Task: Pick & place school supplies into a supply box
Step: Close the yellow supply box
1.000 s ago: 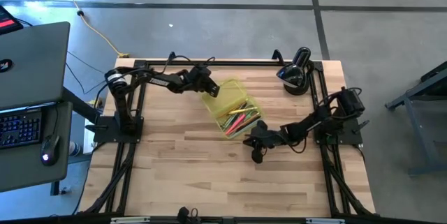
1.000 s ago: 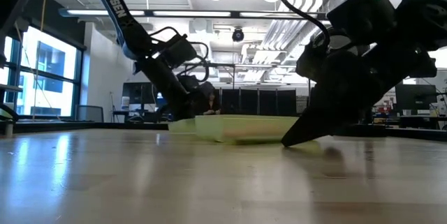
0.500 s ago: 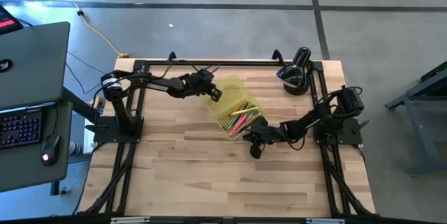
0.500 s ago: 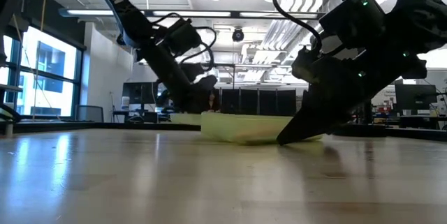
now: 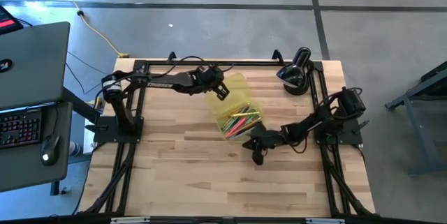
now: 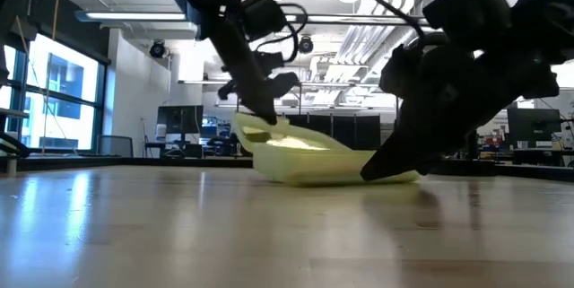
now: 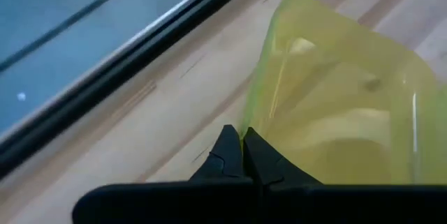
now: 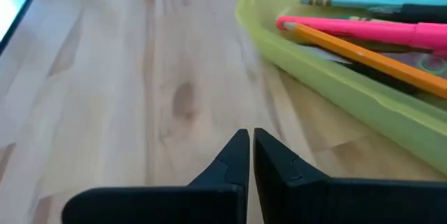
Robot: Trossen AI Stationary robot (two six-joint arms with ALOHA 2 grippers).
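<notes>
- A pale wooden table [image 5: 181, 175] with a black frame is seen from above, standing on a grey concrete floor; a black rounded device [image 5: 296, 72] sits at its far right corner.
- A laptop [image 5: 31, 60] and a keyboard [image 5: 17, 128] are seen on a stand to the left of the table.
- In the low view, a large room with ceiling lights and tall windows is seen behind the table.
- The supply box [image 5: 236, 109], translucent yellow-green, lies near the table's middle; its lid [image 6: 269, 135] is seen raised and tilted.
- Pens and pencils [image 8: 363, 25] (pink, orange, blue, green) are seen lying inside the box.
- The left gripper [image 5: 221, 90] is stretched out from the far left corner to the lid's edge, and its fingers [image 7: 227, 155] are pinched on that edge.
- The right gripper [image 5: 257, 155] is angled down to the tabletop just beside the box's near end, with its fingers [image 8: 234, 155] pressed together and nothing between them.
</notes>
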